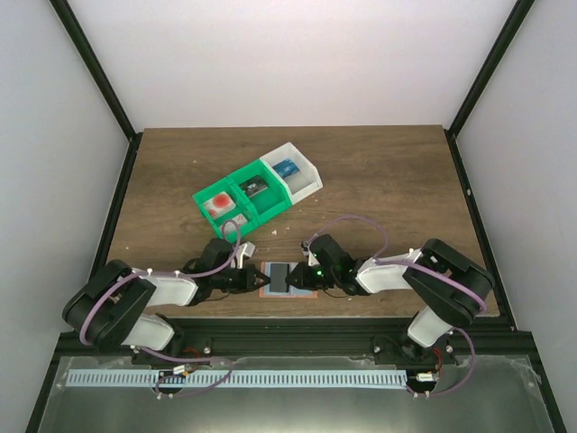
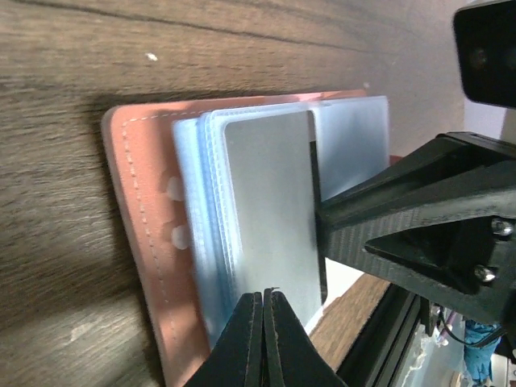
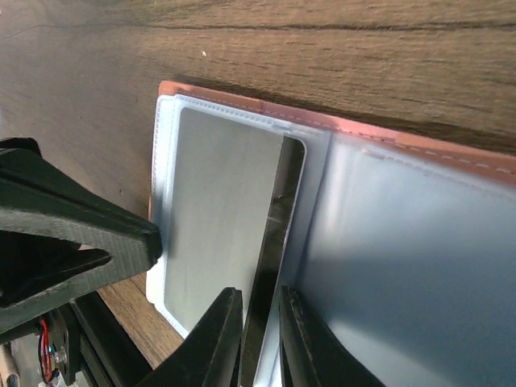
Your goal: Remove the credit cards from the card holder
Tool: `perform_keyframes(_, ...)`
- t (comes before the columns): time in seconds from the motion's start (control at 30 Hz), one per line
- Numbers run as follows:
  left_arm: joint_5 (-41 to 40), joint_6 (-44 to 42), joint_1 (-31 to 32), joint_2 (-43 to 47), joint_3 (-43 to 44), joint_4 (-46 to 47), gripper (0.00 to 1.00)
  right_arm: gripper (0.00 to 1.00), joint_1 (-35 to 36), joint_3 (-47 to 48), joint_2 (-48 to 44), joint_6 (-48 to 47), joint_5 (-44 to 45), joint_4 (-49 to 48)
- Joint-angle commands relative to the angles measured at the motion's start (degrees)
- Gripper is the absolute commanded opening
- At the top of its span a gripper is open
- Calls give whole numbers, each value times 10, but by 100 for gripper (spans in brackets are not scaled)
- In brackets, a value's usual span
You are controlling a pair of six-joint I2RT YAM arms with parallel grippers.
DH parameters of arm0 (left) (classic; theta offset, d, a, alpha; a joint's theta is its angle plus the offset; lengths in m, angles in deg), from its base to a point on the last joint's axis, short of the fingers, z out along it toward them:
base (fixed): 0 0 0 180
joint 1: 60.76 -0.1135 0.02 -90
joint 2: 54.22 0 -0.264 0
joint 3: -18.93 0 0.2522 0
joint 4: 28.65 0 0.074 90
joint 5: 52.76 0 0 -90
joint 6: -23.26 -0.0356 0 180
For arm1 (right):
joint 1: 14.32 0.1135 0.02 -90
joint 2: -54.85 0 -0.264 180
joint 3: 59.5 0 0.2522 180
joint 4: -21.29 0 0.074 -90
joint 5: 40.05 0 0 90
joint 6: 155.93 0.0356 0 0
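Card holder [image 2: 141,242] lies open on the surface [image 1: 379,180], directly between the two grippers
Left gripper [image 2: 264,294] pressed together, tips at one edge of the credit cards [image 2: 270,226]; right gripper [image 3: 260,295] straddles a raised card edge from the opposite side.

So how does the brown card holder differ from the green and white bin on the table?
The card holder is salmon-brown; the bin is green with one white end. The card holder is much smaller than the bin. The card holder lies open and flat near the front edge, showing its cards; the bin stands farther back, with small items in its four compartments. Both rest on the wooden table.
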State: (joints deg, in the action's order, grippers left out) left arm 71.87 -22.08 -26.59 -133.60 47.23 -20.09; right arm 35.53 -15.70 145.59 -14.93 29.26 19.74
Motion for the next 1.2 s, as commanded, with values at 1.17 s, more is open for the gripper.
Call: perform_keyframes(1.17,-21,-1,18,-33,-45,64,0,14,2,-70,7,70,-45,-183)
